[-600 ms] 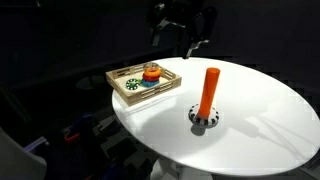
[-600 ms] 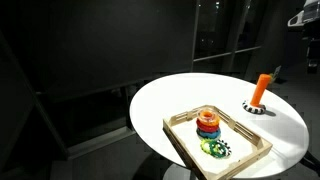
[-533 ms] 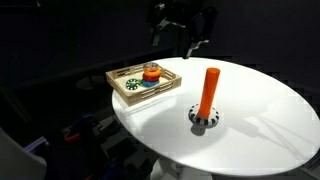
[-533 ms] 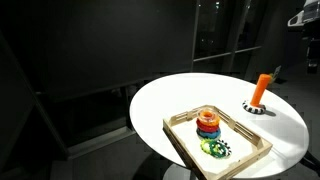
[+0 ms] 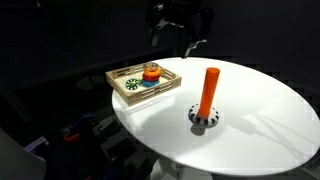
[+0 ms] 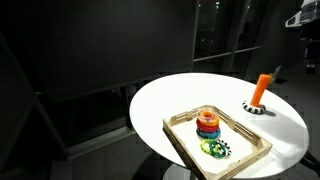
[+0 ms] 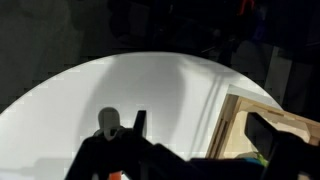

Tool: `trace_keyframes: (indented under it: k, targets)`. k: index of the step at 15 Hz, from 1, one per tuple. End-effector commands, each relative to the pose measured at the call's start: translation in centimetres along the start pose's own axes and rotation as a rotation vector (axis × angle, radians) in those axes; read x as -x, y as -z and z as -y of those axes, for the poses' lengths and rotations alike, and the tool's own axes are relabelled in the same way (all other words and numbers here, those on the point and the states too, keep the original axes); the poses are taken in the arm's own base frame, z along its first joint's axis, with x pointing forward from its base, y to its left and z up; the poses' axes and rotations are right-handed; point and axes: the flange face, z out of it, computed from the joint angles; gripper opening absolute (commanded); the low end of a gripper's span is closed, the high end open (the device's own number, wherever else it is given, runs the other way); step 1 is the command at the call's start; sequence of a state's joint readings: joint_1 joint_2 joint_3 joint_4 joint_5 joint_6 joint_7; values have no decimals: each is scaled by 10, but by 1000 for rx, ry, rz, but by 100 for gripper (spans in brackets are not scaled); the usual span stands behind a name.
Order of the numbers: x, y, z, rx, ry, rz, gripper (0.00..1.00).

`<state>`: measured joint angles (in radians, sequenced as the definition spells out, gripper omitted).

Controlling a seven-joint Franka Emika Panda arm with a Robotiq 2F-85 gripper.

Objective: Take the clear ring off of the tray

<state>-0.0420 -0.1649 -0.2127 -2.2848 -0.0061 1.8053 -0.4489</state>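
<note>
The light wooden tray (image 5: 155,96) sits at the table's edge and also shows in an exterior view (image 6: 183,148). It holds a stack of coloured rings (image 5: 150,74) (image 6: 207,124) and a green toothed ring (image 6: 214,148). I can make out the clear ring on top of the stack. My gripper (image 5: 192,42) hangs high above the table's far side, away from the tray. In the wrist view the gripper (image 7: 200,130) is open and empty, and the tray's corner (image 7: 225,125) lies below right.
An orange peg (image 5: 208,88) (image 6: 262,87) stands upright on a round black-and-white base (image 5: 205,120) near the middle of the round white table (image 5: 260,110). Dark surroundings ring the table.
</note>
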Motion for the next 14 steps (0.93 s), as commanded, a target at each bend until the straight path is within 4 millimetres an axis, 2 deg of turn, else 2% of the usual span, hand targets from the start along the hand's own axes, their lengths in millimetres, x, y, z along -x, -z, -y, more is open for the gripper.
trace_keyframes:
  k: [1,9,14]
  targets:
    - [-20,10,17,42,4,1,100]
    - [-83,23,76,128,-16,-1,100]
    - [-119,21,112,226,-66,-11,100]
